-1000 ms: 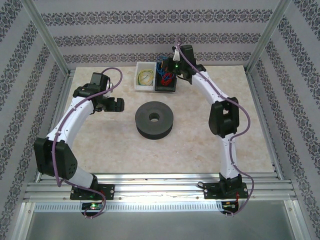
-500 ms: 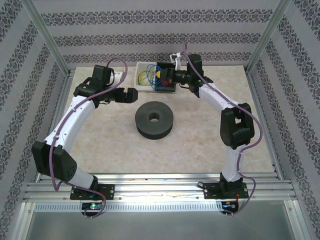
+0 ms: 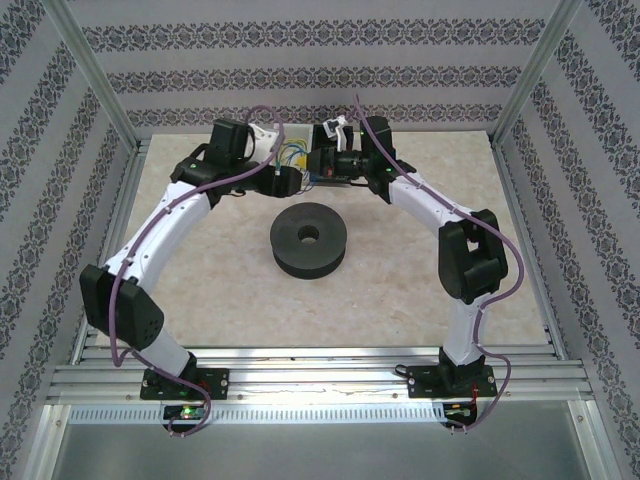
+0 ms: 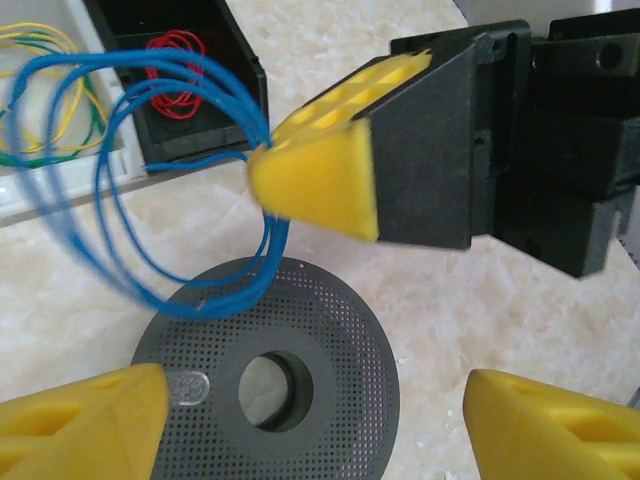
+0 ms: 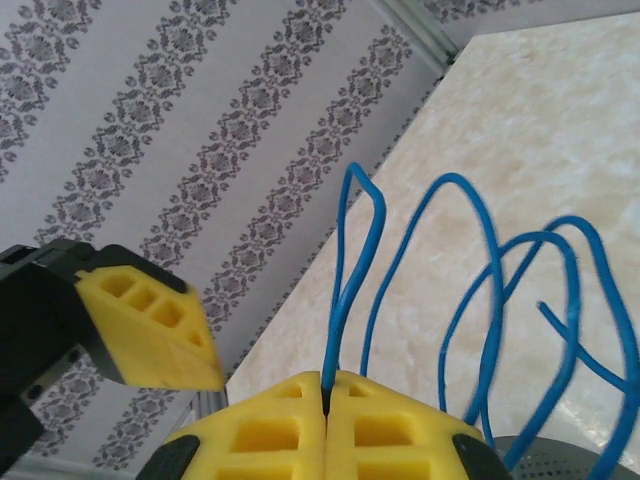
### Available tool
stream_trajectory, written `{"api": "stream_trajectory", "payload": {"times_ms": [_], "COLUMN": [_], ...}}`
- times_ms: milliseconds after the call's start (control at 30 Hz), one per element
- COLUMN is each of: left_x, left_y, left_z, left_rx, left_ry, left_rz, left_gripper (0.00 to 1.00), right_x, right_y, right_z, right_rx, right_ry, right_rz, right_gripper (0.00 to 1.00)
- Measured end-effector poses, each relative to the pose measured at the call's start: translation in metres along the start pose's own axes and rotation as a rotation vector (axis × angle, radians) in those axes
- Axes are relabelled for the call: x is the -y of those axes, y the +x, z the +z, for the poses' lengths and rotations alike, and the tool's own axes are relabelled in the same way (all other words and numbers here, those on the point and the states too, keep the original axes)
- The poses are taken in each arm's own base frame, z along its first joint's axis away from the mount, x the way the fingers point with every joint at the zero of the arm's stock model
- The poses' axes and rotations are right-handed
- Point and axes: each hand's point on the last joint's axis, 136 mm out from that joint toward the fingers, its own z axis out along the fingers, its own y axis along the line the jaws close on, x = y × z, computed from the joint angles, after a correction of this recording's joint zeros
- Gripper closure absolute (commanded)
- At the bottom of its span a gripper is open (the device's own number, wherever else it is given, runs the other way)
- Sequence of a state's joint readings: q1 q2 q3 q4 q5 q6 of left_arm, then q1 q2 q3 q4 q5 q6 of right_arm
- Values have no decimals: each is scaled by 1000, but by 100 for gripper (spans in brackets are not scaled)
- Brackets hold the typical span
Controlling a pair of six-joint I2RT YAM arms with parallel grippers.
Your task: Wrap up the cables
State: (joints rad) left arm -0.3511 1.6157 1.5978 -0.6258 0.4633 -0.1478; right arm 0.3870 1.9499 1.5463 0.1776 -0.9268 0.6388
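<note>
Right wrist: right tool point(image 5: 327, 388) pinches glossy blue cables point(image 4: 197, 309); left tool point(image 4: 318, 388) gapes above perforated spool point(image 4: 345, 325).

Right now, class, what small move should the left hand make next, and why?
Probably ease the left hand forward and close on the blue wire loops. The right hand is shut on the wire, its loops hang loose near the black spool, and the left hand is open short of them.
</note>
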Motion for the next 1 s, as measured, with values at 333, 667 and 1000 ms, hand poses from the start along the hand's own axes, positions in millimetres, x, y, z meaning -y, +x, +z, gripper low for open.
{"api": "stream_trajectory", "payload": {"times_ms": [333,667,1000], "left_x": [-2,-9,-30], "left_y": [-5,-5,-4], "left_z": [23,27,34], "left_rx": [-21,-22,-54], "left_ry": [-36,-81,-187], "left_rz": [60,81,102], "left_gripper": [40,44,43], "right_x": [-15,-21,-30], "right_y": [-1,-3,-5], "right_z": [3,4,5], "right_rx": [-6,-6,-6], "right_ry": [-63,-96,-128], "right_rz": [41,64,57], "right_gripper": [100,100,100]}}
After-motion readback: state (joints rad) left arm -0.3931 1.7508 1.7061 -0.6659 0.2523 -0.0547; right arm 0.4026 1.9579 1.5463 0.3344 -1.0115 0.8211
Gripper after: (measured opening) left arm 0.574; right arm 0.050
